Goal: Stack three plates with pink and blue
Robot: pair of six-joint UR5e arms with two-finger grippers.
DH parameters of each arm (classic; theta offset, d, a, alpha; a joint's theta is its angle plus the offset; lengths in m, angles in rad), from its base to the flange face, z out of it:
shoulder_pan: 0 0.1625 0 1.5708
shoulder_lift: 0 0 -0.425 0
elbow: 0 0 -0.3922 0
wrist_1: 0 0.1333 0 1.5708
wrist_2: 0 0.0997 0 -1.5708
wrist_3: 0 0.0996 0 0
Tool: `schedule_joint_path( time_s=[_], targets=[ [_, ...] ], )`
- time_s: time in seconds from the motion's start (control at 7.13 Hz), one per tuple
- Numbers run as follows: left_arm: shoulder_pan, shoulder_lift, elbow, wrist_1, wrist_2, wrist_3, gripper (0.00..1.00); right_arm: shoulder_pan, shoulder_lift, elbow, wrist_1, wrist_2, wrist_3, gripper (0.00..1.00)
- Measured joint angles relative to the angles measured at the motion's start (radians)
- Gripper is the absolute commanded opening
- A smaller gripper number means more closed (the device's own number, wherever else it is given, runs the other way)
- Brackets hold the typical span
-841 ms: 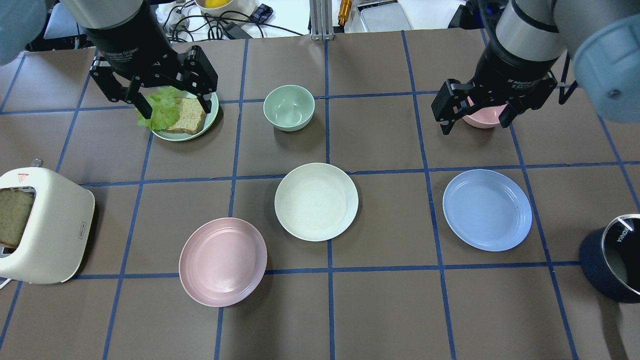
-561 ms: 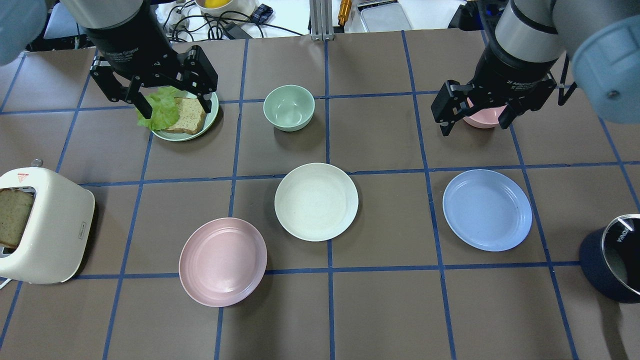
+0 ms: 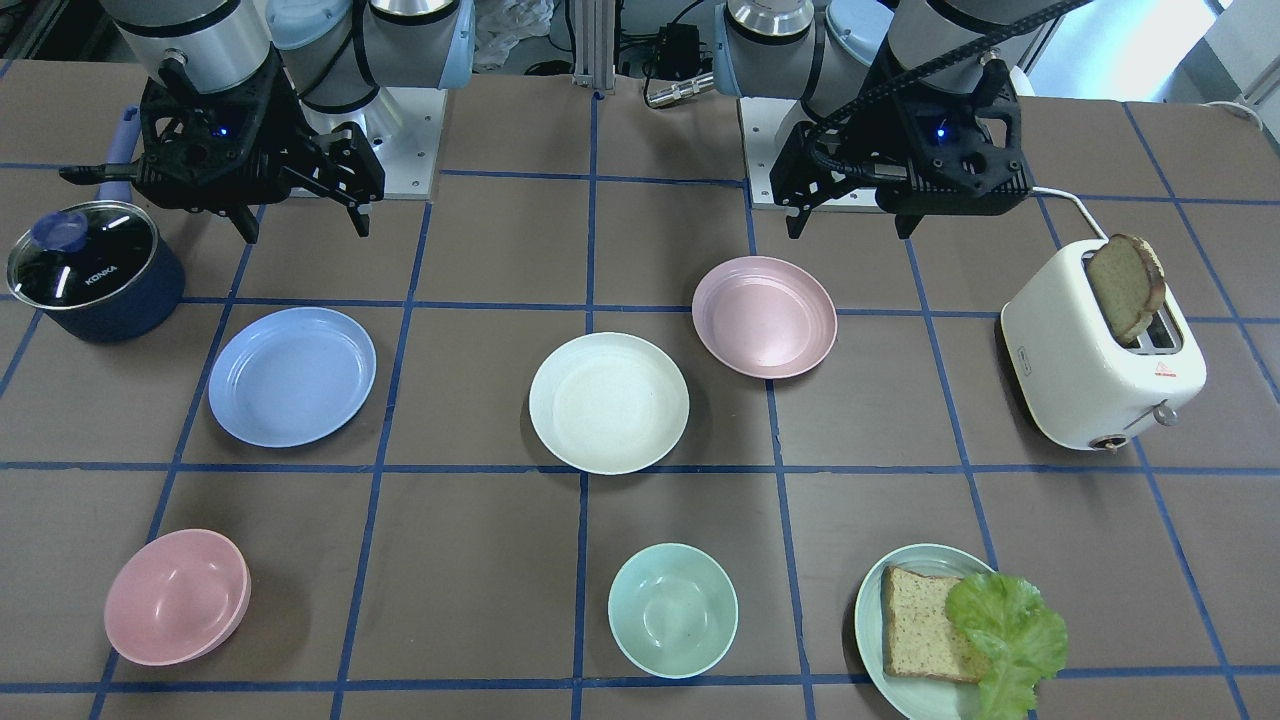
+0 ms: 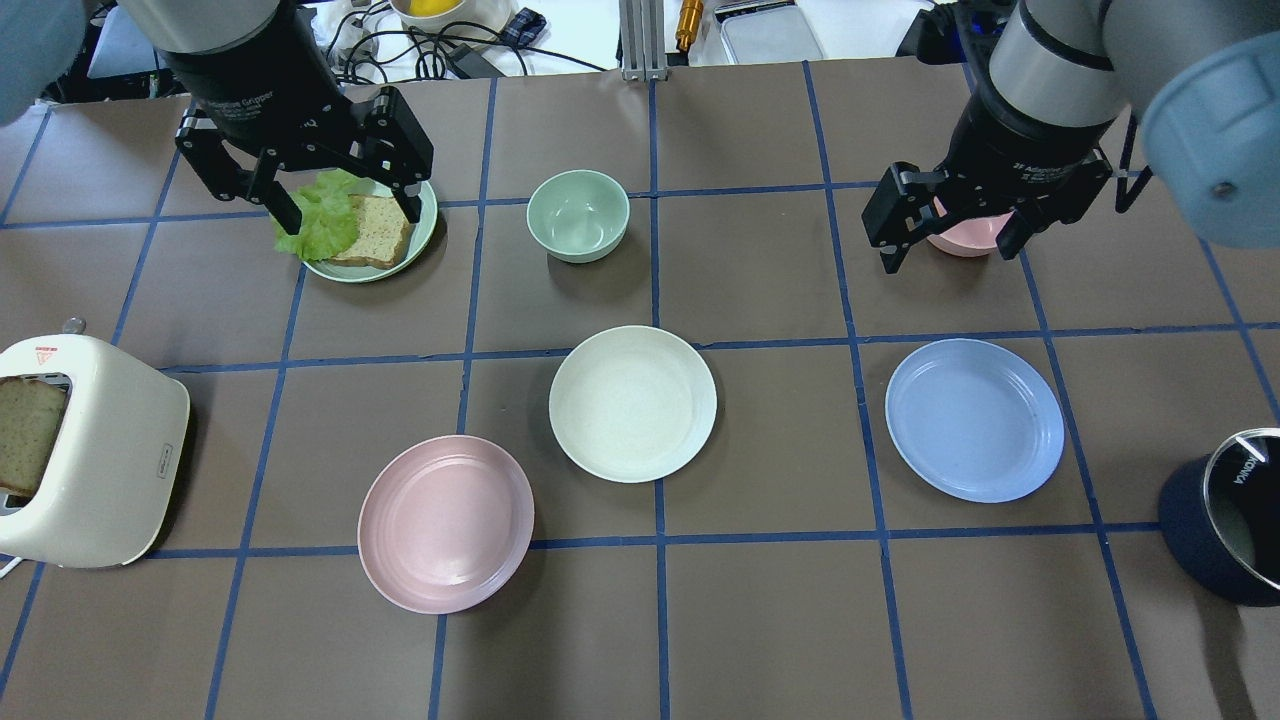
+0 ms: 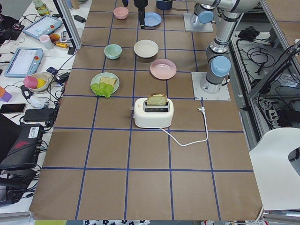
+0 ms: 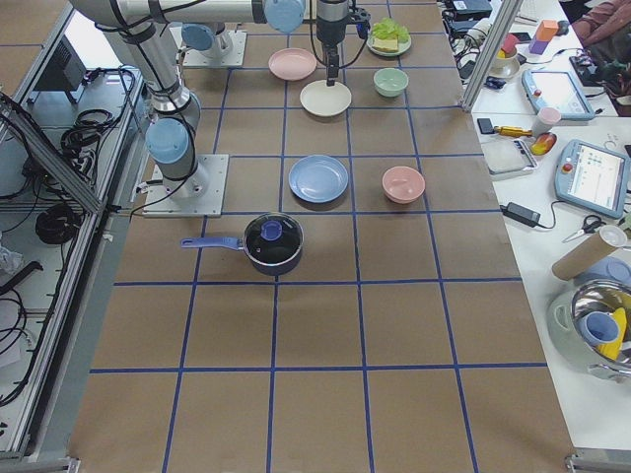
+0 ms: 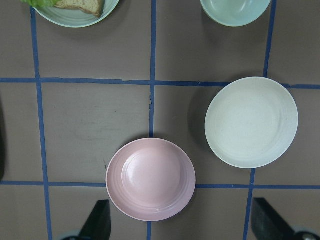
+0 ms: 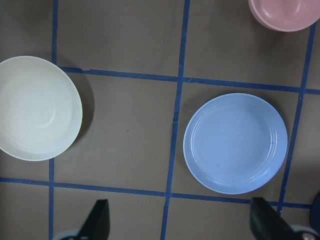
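Note:
Three plates lie apart on the table. The pink plate [image 4: 446, 523] is front left, the cream-white plate [image 4: 632, 403] is in the middle, and the blue plate [image 4: 974, 419] is at the right. My left gripper [image 4: 350, 212] is open and empty, high over the table near the pink plate. Its wrist view shows the pink plate [image 7: 150, 179] and the cream plate [image 7: 251, 122] below. My right gripper [image 4: 948, 252] is open and empty, high above the table near the blue plate. Its wrist view shows the blue plate [image 8: 235, 143] below.
A pale green plate with bread and lettuce [image 4: 370, 235], a mint bowl [image 4: 578, 215] and a pink bowl [image 4: 965, 232] stand at the far side. A white toaster [image 4: 90, 450] holding bread is at the left edge. A dark blue lidded pot [image 4: 1225, 515] is at the right edge.
Both grippers have stayed in place. The plates have not moved.

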Motion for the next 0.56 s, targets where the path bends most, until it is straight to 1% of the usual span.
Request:
schedule_joint_path(
  time_s=[0.56],
  targets=[
    [0.003, 0.006, -0.004, 0.001, 0.001, 0.000, 1.00, -0.031, 0.001, 0.007, 0.006, 0.001, -0.013, 1.00]
  ],
)
